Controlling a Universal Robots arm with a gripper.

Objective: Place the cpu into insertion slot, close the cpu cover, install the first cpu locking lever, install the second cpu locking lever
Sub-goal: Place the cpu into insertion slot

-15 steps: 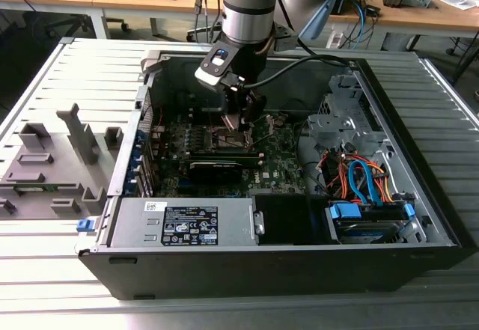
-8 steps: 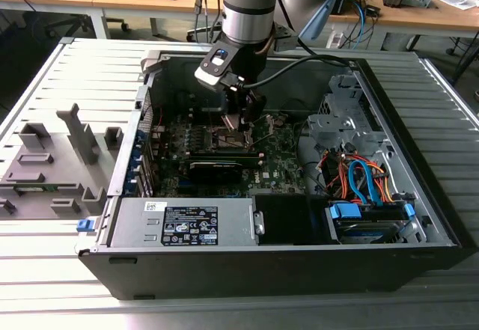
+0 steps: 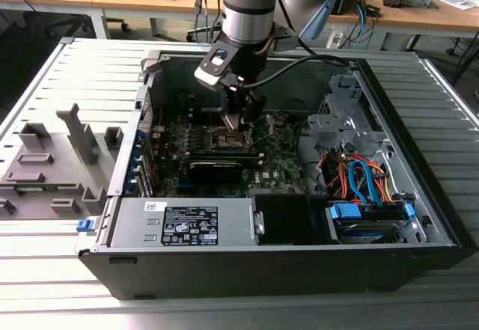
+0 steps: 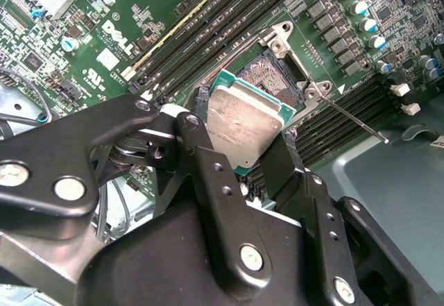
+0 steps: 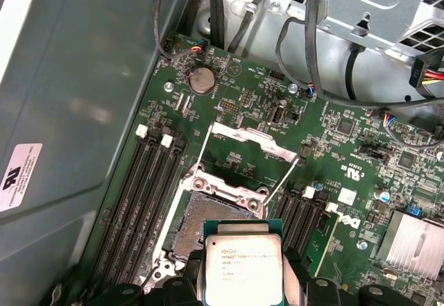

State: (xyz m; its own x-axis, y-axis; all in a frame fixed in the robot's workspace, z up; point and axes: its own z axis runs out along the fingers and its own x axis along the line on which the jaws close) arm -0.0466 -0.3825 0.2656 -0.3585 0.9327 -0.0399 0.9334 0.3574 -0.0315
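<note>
My gripper [image 3: 241, 120] hangs inside the open computer case, shut on the cpu [image 4: 246, 122], a silvery square chip with a green edge. In both wrist views the black fingers [image 4: 198, 143] clamp two opposite edges of the chip [image 5: 243, 268]. The chip hovers tilted just above the insertion slot [image 5: 198, 226], overlapping one corner of the dark socket [image 4: 267, 73]. The cpu cover [image 5: 253, 141] stands raised open above the socket in the first wrist view. A thin locking lever [image 4: 354, 122] sticks out free beside the socket rim.
Long black memory slots [image 5: 139, 202] flank the socket on both sides. A black card [image 3: 217, 167], the power supply [image 3: 187, 221], a drive cage [image 3: 344, 113] and loose cables [image 3: 359, 180] crowd the case. A grey fixture [image 3: 45, 165] stands outside at the exterior view's left.
</note>
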